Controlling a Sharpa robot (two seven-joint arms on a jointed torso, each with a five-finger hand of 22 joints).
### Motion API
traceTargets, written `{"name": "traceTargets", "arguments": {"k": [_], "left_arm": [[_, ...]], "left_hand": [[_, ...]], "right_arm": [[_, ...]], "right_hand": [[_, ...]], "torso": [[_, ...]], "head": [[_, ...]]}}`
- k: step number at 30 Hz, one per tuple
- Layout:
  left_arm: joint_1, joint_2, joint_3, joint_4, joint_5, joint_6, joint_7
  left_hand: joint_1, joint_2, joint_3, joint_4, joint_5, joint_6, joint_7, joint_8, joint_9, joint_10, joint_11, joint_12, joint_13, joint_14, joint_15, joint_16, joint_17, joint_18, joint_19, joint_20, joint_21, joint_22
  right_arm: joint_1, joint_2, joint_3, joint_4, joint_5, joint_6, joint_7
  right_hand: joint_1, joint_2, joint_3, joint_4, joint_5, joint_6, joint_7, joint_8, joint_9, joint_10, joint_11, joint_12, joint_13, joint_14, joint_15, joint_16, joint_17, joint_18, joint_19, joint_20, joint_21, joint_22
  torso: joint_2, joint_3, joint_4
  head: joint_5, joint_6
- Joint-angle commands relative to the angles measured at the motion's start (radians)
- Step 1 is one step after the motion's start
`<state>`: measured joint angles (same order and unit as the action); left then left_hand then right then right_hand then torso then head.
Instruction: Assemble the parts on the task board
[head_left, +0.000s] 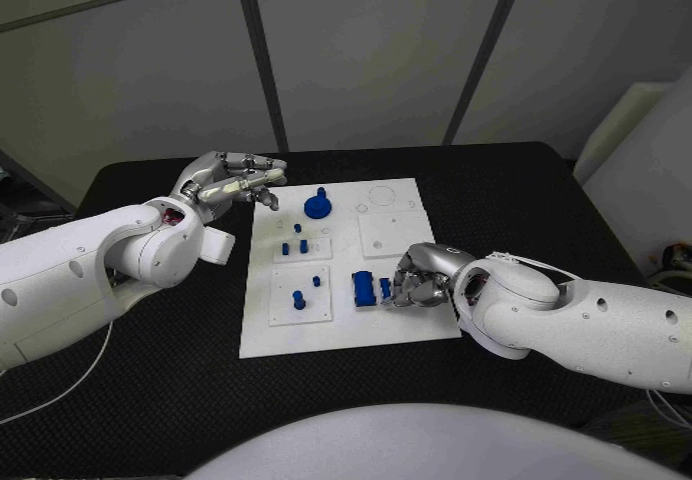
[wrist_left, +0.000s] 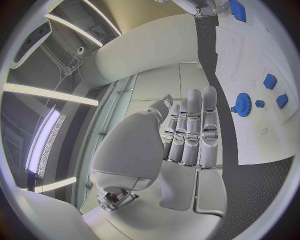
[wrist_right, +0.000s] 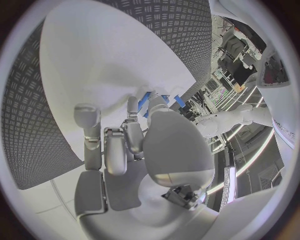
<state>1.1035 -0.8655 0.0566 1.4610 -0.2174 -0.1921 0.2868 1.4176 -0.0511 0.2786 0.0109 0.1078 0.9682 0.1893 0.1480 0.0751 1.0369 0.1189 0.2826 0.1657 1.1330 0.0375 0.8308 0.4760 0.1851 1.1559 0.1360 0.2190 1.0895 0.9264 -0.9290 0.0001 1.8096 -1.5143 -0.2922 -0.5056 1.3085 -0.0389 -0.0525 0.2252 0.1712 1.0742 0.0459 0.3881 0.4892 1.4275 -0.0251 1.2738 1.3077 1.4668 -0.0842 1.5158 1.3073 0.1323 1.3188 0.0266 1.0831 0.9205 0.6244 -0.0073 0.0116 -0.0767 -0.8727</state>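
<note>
Beside right robot hand (head_left: 418, 275), blue part (head_left: 366, 289).

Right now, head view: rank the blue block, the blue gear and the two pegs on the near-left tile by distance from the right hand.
1. Blue block, right beside the right hand.
2. Two pegs, near-left tile.
3. Blue gear, far side, nearer the left hand.

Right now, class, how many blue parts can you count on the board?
9: gear far side, small part just behind it; three pegs nearer; two pegs nearest left; block and piece at the right hand, which may hide more.
</note>
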Motion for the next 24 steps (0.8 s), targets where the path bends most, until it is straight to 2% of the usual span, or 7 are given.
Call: {"name": "traceTargets", "arguments": {"k": [1, 9, 16, 21, 24], "left_arm": [[0.002, 0.000, 0.001, 0.000, 0.002, 0.013, 0.003], [0.002, -0.001, 0.001, 0.001, 0.002, 0.014, 0.001], [0.002, -0.002, 0.001, 0.001, 0.002, 0.014, 0.000], [0.002, -0.006, 0.001, 0.003, 0.002, 0.012, 0.000], [0.002, -0.007, 0.001, 0.001, 0.002, 0.011, 0.001]], "left_hand": [[0.007, -0.005, 0.007, -0.001, 0.005, -0.002, 0.001, 0.001, -0.001, -0.007, 0.000, 0.006, -0.001, -0.006, 0.002, -0.007, -0.001, -0.005, -0.001, -0.001, -0.001, 0.001], [0.008, -0.005, 0.008, -0.002, 0.005, -0.002, 0.001, 0.001, -0.001, -0.007, 0.000, 0.007, -0.002, -0.006, 0.002, -0.007, -0.001, -0.005, -0.001, -0.002, -0.001, 0.002], [0.008, -0.005, 0.008, -0.002, 0.005, -0.002, 0.001, 0.001, -0.001, -0.007, 0.000, 0.007, -0.002, -0.006, 0.002, -0.007, -0.001, -0.005, -0.001, -0.002, -0.001, 0.002], [0.008, -0.005, 0.008, -0.002, 0.005, -0.002, 0.001, 0.001, -0.001, -0.007, 0.000, 0.007, -0.002, -0.006, 0.002, -0.007, -0.001, -0.005, -0.001, -0.002, -0.001, 0.002], [0.008, -0.005, 0.008, -0.002, 0.005, -0.002, 0.001, 0.001, -0.001, -0.007, 0.000, 0.007, -0.002, -0.006, 0.002, -0.007, -0.001, -0.005, -0.001, -0.002, -0.001, 0.002]], "right_arm": [[0.001, 0.003, 0.000, -0.011, -0.019, 0.000, 0.001], [0.000, 0.001, 0.000, -0.005, -0.003, -0.003, 0.020], [0.000, -0.024, 0.000, 0.025, 0.021, -0.026, 0.068], [0.001, -0.066, 0.000, 0.053, 0.090, -0.071, 0.172], [0.001, -0.089, 0.000, 0.062, 0.148, -0.099, 0.236]], "right_hand": [[0.011, 0.005, -0.005, -0.002, -0.002, -0.001, -0.008, 0.007, 0.001, 0.003, -0.007, 0.005, 0.028, 0.088, -0.008, -0.001, 0.192, -0.010, 0.002, -0.006, -0.001, 0.001], [0.010, 0.000, -0.013, -0.001, -0.003, 0.000, -0.007, 0.008, 0.001, 0.002, -0.007, 0.004, 0.027, 0.088, -0.007, -0.002, 0.190, -0.009, 0.001, -0.006, -0.003, -0.001], [0.005, -0.013, -0.035, 0.003, 0.010, -0.005, -0.004, 0.008, 0.001, -0.007, -0.004, -0.012, 0.014, 0.084, -0.005, -0.013, 0.177, -0.006, -0.007, -0.004, -0.018, -0.019], [0.012, -0.018, -0.062, 0.007, 0.031, -0.047, 0.015, -0.010, -0.007, -0.068, 0.011, -0.113, -0.064, 0.065, 0.007, -0.072, 0.108, 0.012, -0.060, 0.005, -0.113, -0.131], [0.008, -0.023, -0.083, 0.018, 0.038, -0.112, 0.040, -0.046, -0.023, -0.133, 0.033, -0.217, -0.145, 0.045, 0.024, -0.136, 0.039, 0.029, -0.114, 0.018, -0.214, -0.246]], "torso": [[-0.001, -0.0008, -0.0017], [-0.001, -0.0009, -0.0009], [-0.001, -0.0008, -0.0019], [-0.003, -0.0025, -0.0015], [-0.005, -0.0027, -0.0004]], "head": [[-0.002, 0.000], [-0.004, 0.000], [-0.005, 0.001], [-0.007, 0.005], [-0.007, 0.008]]}}
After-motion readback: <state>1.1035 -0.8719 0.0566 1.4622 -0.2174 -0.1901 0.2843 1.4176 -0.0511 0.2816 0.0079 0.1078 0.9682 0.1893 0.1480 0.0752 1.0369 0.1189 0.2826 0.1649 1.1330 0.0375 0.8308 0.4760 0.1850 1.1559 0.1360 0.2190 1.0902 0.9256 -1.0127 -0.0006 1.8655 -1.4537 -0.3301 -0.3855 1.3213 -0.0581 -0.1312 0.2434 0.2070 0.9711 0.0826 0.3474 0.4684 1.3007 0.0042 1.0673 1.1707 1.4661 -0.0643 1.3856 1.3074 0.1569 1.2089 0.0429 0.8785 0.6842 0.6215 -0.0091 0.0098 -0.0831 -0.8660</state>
